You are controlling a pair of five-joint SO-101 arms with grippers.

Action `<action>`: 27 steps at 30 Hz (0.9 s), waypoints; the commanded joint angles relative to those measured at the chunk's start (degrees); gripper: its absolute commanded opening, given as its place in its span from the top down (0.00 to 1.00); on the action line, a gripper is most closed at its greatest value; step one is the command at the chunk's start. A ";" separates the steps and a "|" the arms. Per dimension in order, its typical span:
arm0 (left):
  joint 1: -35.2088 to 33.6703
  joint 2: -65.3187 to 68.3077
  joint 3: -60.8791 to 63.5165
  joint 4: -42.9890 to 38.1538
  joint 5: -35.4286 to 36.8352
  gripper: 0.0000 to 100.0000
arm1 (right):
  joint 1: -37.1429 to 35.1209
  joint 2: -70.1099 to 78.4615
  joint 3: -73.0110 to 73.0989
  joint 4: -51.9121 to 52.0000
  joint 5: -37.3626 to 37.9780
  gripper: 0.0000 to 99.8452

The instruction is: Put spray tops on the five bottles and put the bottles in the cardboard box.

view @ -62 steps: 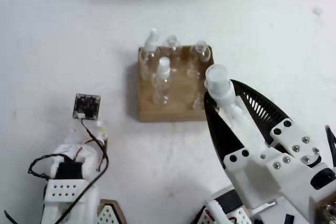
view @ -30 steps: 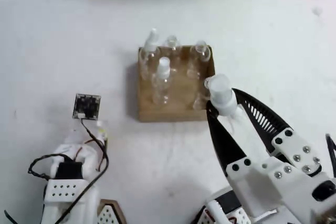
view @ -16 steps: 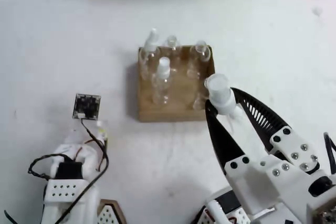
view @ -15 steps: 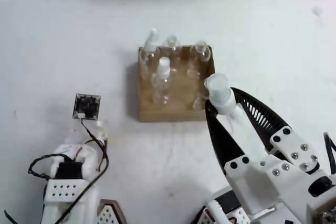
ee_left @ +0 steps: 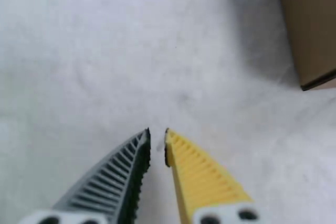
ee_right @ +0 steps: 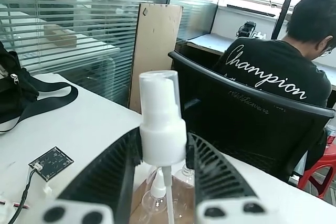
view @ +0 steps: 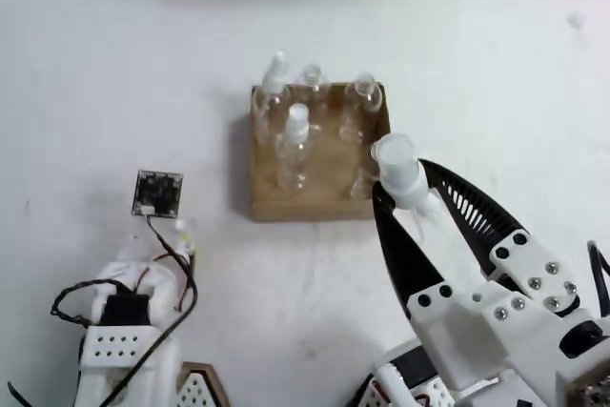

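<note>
Spray top (ee_right: 160, 109) gripped by right hand (ee_right: 163, 137) near cardboard box (view: 315, 209), left hand (ee_left: 157, 134) closed

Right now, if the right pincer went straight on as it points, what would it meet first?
Probably the bottle on the right side of the box, just past the spray top that the right pincer holds. Height is unclear, so it might pass above.

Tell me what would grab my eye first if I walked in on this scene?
The right claw stands out, pinching a white spray top upright by the near right corner of the cardboard box. Next comes the cluster of clear bottles standing in that box at mid-table, at least two of them wearing tops.
</note>
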 commanded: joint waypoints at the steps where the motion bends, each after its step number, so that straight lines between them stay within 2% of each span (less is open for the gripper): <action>1: 0.48 -0.75 -0.35 -1.23 0.62 0.93 | -0.13 0.40 -0.09 -1.45 -0.62 0.98; 8: 0.48 -0.75 -0.35 -1.23 0.62 0.93 | -0.13 0.13 -0.09 -1.36 -4.92 0.98; 27: 0.48 -0.75 -0.35 -1.23 0.62 0.93 | -0.04 1.45 1.49 -2.42 -4.92 0.98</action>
